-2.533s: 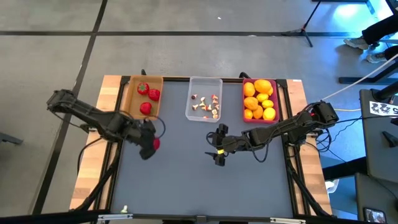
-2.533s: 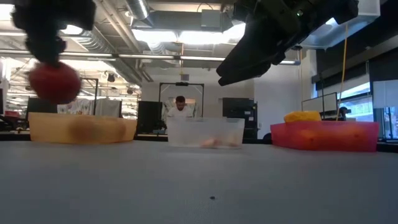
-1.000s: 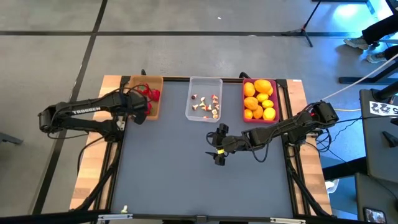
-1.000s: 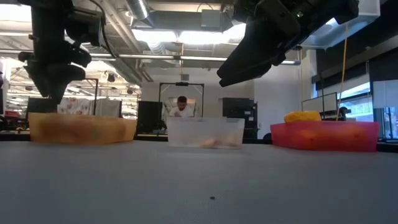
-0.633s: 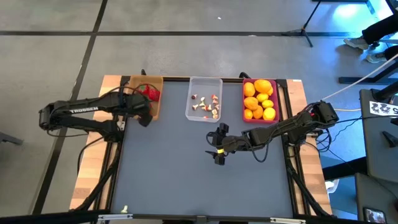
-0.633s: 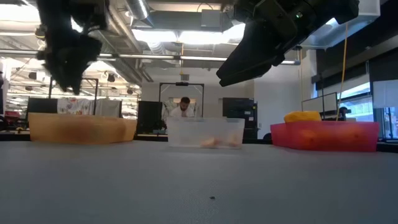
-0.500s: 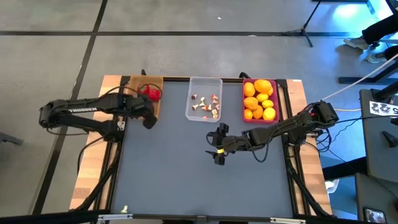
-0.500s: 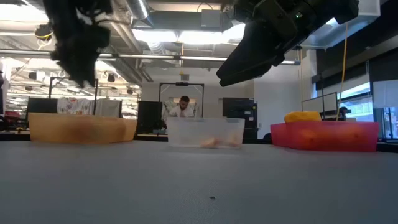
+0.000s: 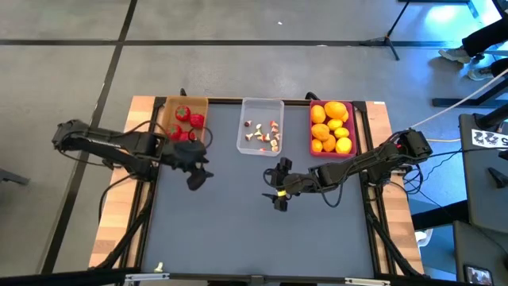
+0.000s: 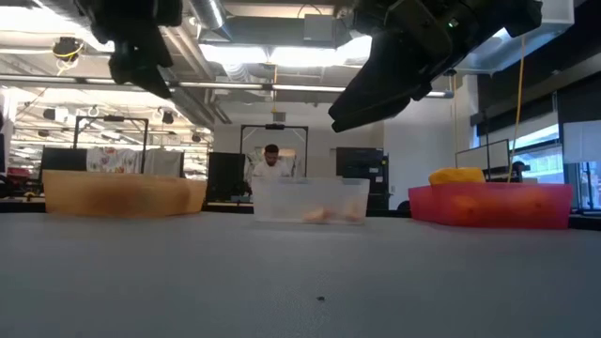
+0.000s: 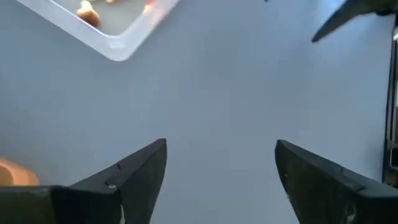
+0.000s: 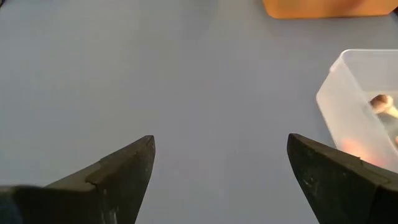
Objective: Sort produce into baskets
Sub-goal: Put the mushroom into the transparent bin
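High view: three baskets in a row along the far edge of the grey desk point(image 9: 238, 230). Taking the clear basket point(image 9: 260, 125) as reference: tan basket point(image 9: 170, 119) sits to its left and holds the red strawberries point(image 9: 188, 125); pink basket point(image 9: 355, 127) sits to its right, full of yellow and orange fruits point(image 9: 331, 125); the clear one itself holds small white-and-red mushroom bits point(image 9: 263, 135). Left end effector point(image 9: 197, 176) is over bare desk, left of and nearer than the clear basket, just off the tan basket's near right corner. Left wrist view shows its fingers point(image 11: 134, 171) spread wide, nothing between them, only desk below, with a corner of the clear basket ahead. Right end effector point(image 9: 279, 199) hangs over the desk on the near side of the clear basket, a bit right of its centre line. Right wrist view shows fingers point(image 12: 118, 168) wide apart and empty, with the clear basket's corner and the tan basket's edge beyond. Low view: both arms above the desk, dark and close. A small pale yellow-green piece lies loose at the desk's near left edge. A person stands in the room behind the clear basket.
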`<state>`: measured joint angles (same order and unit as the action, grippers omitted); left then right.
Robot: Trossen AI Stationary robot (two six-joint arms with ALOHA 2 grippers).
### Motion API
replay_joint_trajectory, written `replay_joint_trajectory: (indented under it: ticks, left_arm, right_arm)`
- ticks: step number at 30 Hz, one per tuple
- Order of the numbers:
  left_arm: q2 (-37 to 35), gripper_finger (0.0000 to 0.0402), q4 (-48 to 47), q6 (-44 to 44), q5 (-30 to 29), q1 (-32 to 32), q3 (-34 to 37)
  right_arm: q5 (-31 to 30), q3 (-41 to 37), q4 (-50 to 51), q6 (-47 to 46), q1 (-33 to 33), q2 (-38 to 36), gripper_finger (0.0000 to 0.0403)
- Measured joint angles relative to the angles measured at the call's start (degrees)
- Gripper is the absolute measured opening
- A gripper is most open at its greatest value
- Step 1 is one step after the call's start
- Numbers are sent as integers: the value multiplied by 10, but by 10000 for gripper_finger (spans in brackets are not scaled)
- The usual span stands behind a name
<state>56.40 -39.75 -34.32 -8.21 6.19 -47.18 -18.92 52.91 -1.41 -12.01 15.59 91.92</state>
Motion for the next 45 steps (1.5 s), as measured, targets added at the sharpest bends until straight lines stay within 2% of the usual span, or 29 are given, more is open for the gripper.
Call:
replay_joint_trajectory:
  ticks: [8, 20, 25, 30, 41, 45]
  left_arm:
    - [20, 292, 12, -77, 0, 71, 19]
    - [119, 292, 45, -200, 12, 190, 20]
    - [160, 292, 57, -299, 62, 244, 20]
    - [204, 288, 94, -396, 144, 304, 20]
    - [289, 249, 139, -676, 335, 407, 20]
    - [313, 246, 141, -768, 367, 426, 20]
  right_arm:
    - [7, -1, -7, 33, -4, 0, 360]
    - [31, -1, -5, 35, -8, 0, 360]
    - [31, -1, 0, 36, -7, 0, 360]
    - [33, -1, 0, 57, -7, 0, 360]
    - [47, -1, 0, 65, -7, 0, 360]
    - [52, -1, 3, 65, -7, 0, 360]
